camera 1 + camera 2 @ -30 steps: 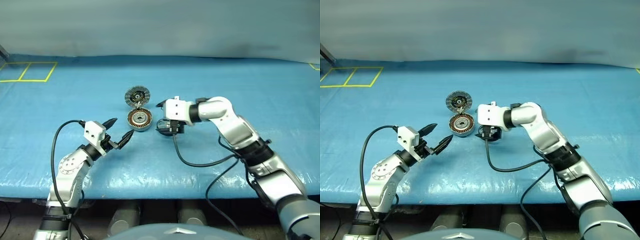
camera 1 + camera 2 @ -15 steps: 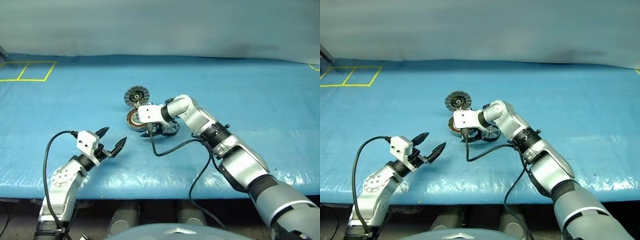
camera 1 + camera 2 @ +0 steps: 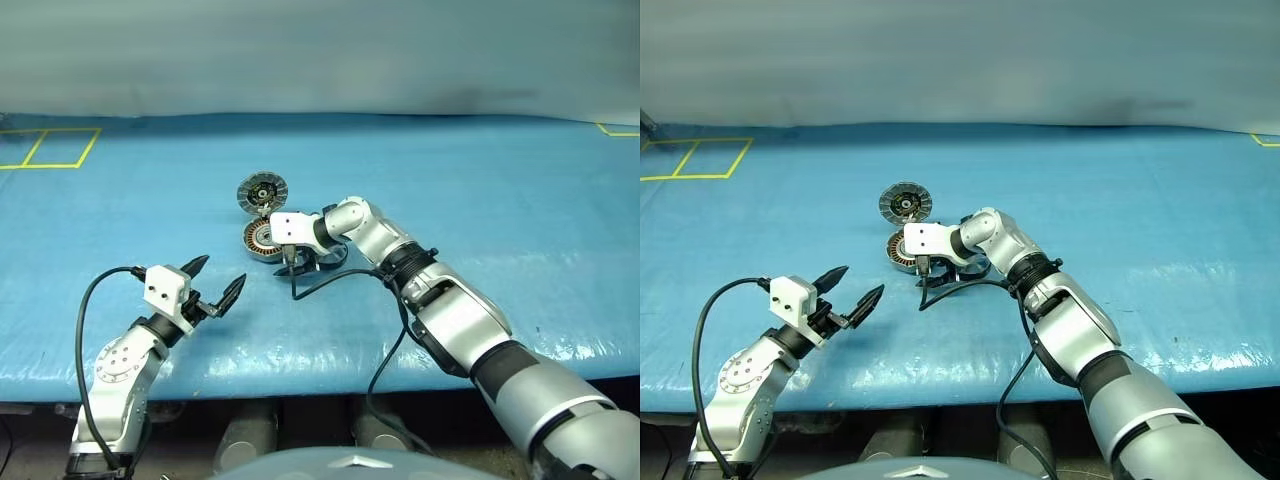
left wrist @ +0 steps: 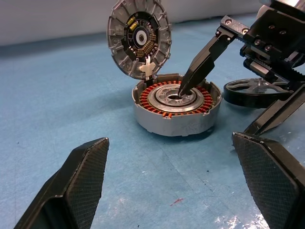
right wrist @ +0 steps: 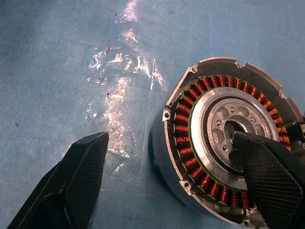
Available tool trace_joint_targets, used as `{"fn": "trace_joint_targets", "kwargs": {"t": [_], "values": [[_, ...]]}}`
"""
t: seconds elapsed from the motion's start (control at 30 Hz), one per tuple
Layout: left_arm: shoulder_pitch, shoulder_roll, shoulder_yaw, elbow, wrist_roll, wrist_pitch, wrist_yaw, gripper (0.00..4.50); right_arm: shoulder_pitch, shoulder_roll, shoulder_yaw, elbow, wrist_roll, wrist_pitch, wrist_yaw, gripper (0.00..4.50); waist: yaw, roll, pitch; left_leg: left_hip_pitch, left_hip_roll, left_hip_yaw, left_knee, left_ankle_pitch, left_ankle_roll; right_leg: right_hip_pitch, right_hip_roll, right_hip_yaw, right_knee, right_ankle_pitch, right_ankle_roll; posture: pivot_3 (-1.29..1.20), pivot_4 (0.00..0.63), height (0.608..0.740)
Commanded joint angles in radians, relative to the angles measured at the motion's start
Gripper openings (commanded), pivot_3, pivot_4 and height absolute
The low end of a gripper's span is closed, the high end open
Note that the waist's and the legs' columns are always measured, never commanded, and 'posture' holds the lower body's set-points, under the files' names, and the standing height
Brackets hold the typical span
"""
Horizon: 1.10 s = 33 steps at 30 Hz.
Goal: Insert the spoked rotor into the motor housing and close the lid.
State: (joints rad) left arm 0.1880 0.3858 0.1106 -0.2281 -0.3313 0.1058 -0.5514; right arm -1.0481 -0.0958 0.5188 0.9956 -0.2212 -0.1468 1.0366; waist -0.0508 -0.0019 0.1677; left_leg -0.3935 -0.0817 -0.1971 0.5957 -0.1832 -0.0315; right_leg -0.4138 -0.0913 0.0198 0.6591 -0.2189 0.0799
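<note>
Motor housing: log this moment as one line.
round grey motor housing with copper windings: empty, lid up | dark-rimmed spoked rotor: beside it on mat | right gripper: open, one fingertip in hub

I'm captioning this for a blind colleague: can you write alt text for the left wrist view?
A round motor housing with copper windings sits open on a blue table, its ribbed lid standing up behind it. One finger of the right gripper points into the housing's silver hub, and the spoked rotor lies beside it. The left gripper's own two black fingers frame the foreground, spread wide.
</note>
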Motion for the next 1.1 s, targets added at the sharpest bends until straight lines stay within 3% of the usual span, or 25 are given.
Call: {"fn": "trace_joint_targets", "kwargs": {"t": [0.03,0.23,0.47,0.5,0.83,1.1], "values": [[0.005,0.006,0.023,-0.046,-0.002,-0.012,0.006,4.5,-0.017,0.019,-0.014,0.039,-0.019,-0.012,-0.007,4.05,-0.004,0.0,0.0,0.0,0.001,0.0,0.0,0.0,0.0,0.0,0.001,0.0,0.0,0.0,-0.001,0.0,0.15,0.74],[0.004,0.008,0.022,-0.043,0.001,-0.01,0.01,4.5,0.007,0.013,0.004,0.031,-0.054,-0.033,0.01,2.37,-0.007,0.0,0.0,0.0,0.003,0.0,0.0,0.0,-0.002,0.0,0.003,0.0,0.0,0.0,-0.002,0.0,0.15,0.74],[-0.011,0.01,0.018,-0.034,0.003,-0.009,0.005,4.5,0.051,0.009,0.002,-0.028,-0.066,-0.038,0.019,2.37,-0.009,0.001,-0.001,0.001,0.003,0.001,0.0,-0.001,-0.002,0.0,0.003,0.0,0.0,0.0,-0.002,0.0,0.15,0.74],[-0.011,0.01,0.018,-0.034,0.002,-0.009,0.005,4.5,0.062,0.008,-0.002,-0.049,-0.061,-0.03,0.021,2.05,-0.009,0.0,-0.001,0.001,0.003,0.001,0.0,-0.001,-0.002,0.0,0.003,0.0,0.0,0.0,-0.002,0.0,0.15,0.74],[0.015,0.028,0.04,-0.043,-0.013,-0.012,-0.017,4.5,0.337,-0.036,-0.052,-0.581,0.098,0.256,0.13,1.91,-0.011,0.001,-0.002,0.001,0.005,0.001,-0.001,-0.002,-0.003,-0.001,0.005,0.001,0.0,-0.001,-0.003,0.0,0.15,0.74],[0.027,0.047,0.083,-0.046,-0.033,-0.015,-0.043,4.5,0.476,-0.053,-0.038,-0.815,0.126,0.469,0.065,1.91,-0.006,0.001,-0.002,0.0,0.005,0.001,0.001,-0.002,-0.004,-0.001,0.005,0.001,0.0,-0.003,-0.007,0.0,0.15,0.74]]}}
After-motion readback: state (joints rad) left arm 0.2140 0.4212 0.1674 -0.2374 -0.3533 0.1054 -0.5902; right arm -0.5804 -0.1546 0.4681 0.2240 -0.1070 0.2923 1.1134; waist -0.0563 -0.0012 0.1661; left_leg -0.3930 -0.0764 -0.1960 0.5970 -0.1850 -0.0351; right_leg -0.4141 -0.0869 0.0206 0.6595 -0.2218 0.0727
